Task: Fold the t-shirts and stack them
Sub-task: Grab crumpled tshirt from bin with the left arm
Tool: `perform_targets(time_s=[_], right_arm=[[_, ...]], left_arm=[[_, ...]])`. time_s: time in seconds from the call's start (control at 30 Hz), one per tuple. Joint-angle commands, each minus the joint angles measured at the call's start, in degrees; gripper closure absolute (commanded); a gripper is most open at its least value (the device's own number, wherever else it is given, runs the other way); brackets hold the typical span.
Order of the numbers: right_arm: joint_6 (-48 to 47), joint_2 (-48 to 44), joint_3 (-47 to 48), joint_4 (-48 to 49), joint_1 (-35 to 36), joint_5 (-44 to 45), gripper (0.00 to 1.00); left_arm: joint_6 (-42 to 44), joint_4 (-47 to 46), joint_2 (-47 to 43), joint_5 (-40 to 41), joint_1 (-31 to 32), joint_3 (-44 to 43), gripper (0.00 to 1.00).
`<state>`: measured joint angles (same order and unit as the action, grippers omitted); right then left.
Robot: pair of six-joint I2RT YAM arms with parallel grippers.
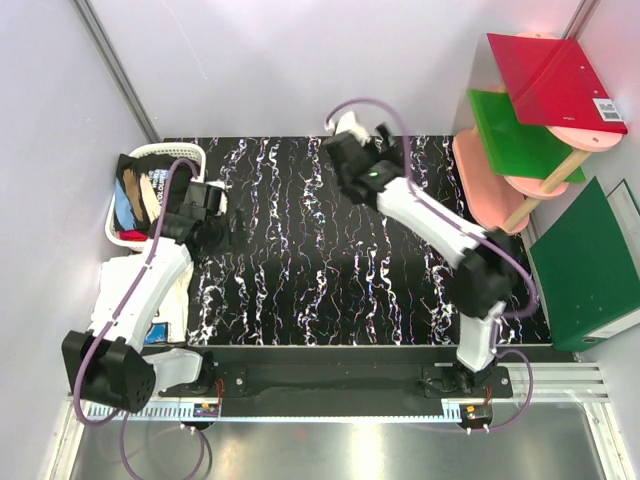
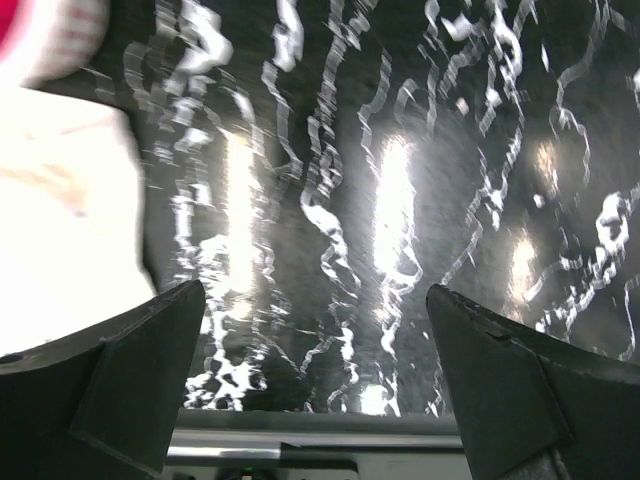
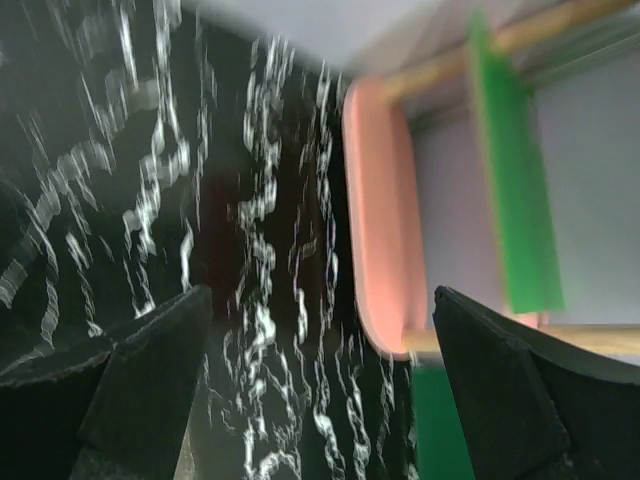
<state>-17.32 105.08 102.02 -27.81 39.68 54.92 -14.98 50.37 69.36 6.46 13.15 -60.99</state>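
Several t-shirts lie bunched in a white slatted basket [image 1: 190, 153] at the table's left edge: a black one with a blue and tan print [image 1: 140, 195] on top, a red one [image 1: 130, 236] below. A white cloth [image 1: 176, 305] lies beside my left arm and shows in the left wrist view [image 2: 60, 220]; a blue print is visible on it. My left gripper [image 1: 212, 228] hangs just right of the basket, open and empty [image 2: 315, 300]. My right gripper [image 1: 352, 150] is over the far middle of the table, open and empty [image 3: 320, 300].
The black marbled table [image 1: 330, 270] lies between the arms. A pink shelf stand [image 1: 490, 180] with green [image 1: 515, 135] and red [image 1: 550, 75] boards stands at the far right, also in the right wrist view [image 3: 380, 220]. A green folder [image 1: 590, 265] leans at the right.
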Motion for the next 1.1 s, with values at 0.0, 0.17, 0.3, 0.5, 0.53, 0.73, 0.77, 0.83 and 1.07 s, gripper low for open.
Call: perform_targets(time_s=[0.0,0.17,0.3,0.5,0.53,0.73,0.77,0.83,1.07], right_arm=[[9.02,4.52,6.59,-15.82,-0.74,3.68,0.0],[21.88,0.92,9.87,-15.69,-4.25,-8.5,0.0],[19.18,2.06,10.04,-15.69,-9.26,-12.89,0.0],[19.86,1.36,8.82,-15.96,-15.94,-22.19,0.01],[21.35,0.66,8.55,-16.04,-18.21,-22.74,0.0],[25.22,-0.13,6.44,-16.04,-26.05,-29.68,0.0],[25.75,-0.05,6.18,-16.13,-27.89,-30.73,0.0],[26.46,-0.05,5.21,-15.96,-29.04,-32.06,0.0],[28.31,1.27,6.08,-15.78,-30.98,-36.45,0.0]], left_arm=[[-1.8,-1.06,-5.46,10.49,-0.84,-6.5,0.01],[-4.96,-1.94,-5.56,18.84,-2.33,-12.39,0.01],[-3.39,-0.37,1.81,21.66,-7.51,-18.09,0.01],[-2.95,11.93,22.2,17.29,-22.1,-38.65,0.01],[-3.64,12.99,25.87,15.62,-24.63,-43.2,0.01],[-7.16,16.69,35.13,6.91,-30.63,-51.33,0.01],[-7.43,17.47,36.18,6.55,-30.64,-51.77,0.02],[-8.13,18.18,39.17,4.02,-30.55,-52.48,0.05],[-9.8,18.18,46.37,2.07,-30.11,-52.39,0.05]])
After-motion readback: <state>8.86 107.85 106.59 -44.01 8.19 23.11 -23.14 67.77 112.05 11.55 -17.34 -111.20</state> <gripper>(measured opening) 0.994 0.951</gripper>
